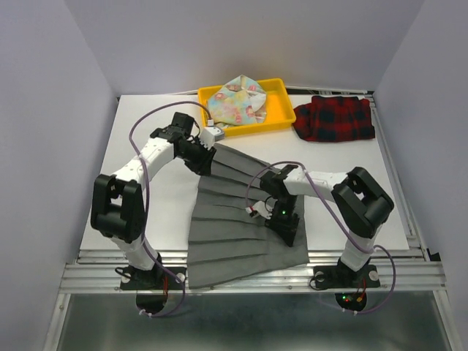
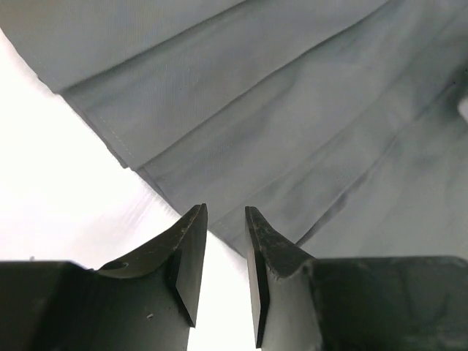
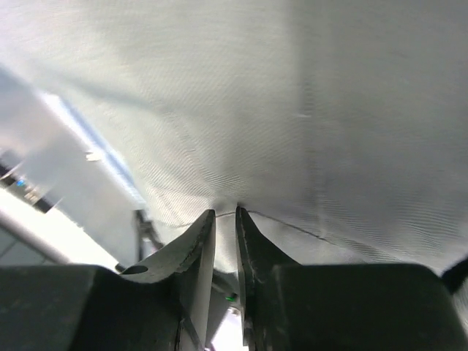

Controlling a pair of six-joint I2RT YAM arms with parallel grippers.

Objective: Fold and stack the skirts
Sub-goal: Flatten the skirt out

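Your grey skirt [image 1: 234,227] lies spread mid-counter [image 1: 139,131], long axis running from the yellow tray [image 1: 278,111] toward you, pleats crosswise, near end hanging past the edge. The plaid skirt [image 1: 335,118] sits bunched far right and the floral skirt [image 1: 235,102] crumpled in the tray, their facing unreadable. Your right claw [image 3: 225,212] is just opening over the grey skirt, hiding that edge; your left claw [image 2: 225,208] stands slightly spread, empty, over the far corner.
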